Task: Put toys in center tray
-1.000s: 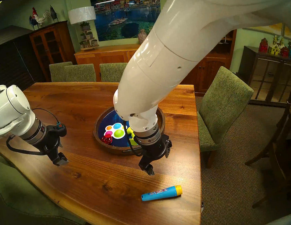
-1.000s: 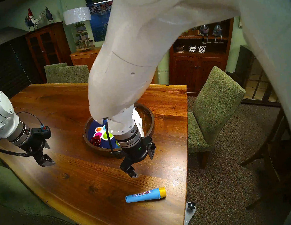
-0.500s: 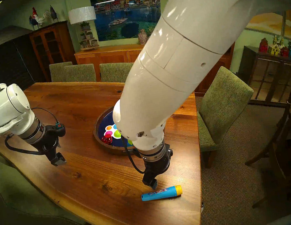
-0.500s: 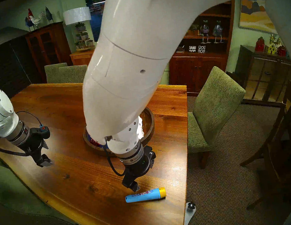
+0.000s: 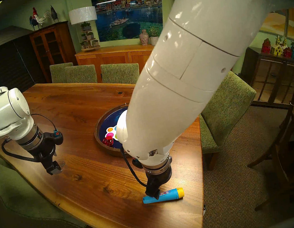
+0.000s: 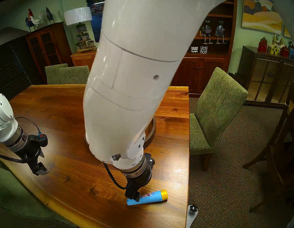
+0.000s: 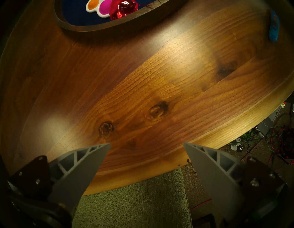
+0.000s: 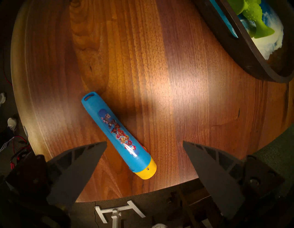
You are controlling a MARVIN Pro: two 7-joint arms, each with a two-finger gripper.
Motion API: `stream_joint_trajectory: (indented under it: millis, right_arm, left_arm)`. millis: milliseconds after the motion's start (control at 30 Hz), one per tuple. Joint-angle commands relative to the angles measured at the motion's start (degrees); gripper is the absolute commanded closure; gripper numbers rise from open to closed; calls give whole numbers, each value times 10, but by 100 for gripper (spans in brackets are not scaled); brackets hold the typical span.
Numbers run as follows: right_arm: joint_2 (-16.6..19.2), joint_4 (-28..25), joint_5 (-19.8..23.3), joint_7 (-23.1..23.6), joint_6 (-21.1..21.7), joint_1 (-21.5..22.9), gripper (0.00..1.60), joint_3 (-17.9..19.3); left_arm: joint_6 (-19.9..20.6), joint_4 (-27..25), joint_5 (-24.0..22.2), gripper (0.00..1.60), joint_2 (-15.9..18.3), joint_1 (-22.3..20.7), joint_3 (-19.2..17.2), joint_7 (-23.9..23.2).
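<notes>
Right wrist view, right gripper [image 8: 144,144] spread wide over blue tube [image 8: 118,135] (yellow-capped) – untouched, left gripper [image 7: 147,145] wide too.

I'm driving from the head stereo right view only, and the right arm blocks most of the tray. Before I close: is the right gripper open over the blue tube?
Observer: Yes. The right wrist view shows the right gripper wide open above the blue tube, which lies flat on the table, ungripped.
Operator: Which toys are already in the tray?
Observer: The head stereo left view shows the white paw pad and the red faceted piece inside the tray.
Operator: And the green one?
Observer: The right wrist view shows the lime-green toy inside the tray too.
</notes>
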Motion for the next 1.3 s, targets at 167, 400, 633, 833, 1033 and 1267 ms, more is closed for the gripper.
stream_joint_trajectory:
  millis: [167, 400, 633, 833, 1033, 1267]
  right_arm:
    - [3, 14, -28, 16, -13, -24, 0, -22]
    - [3, 25, -44, 31, -21, -37, 0, -31]
    - [3, 33, -58, 47, -22, -40, 0, -33]
    - [5, 35, -68, 64, -17, -36, 0, -31]
    - [7, 36, -91, 92, -3, -35, 0, -28]
    - [0, 35, -114, 105, -7, -44, 0, -25]
  left_arm:
    - [-2, -13, -30, 0, -82, -91, 61, -66]
    - [-24, -20, -55, 0, -110, -115, 91, -62]
    - [-69, -14, -87, 0, -119, -155, 107, -70]
    - [-107, -13, -99, 0, -132, -187, 138, -89]
    - [-151, -20, -110, 0, -145, -223, 192, -73]
    - [-172, -35, -119, 0, -151, -262, 236, -46]
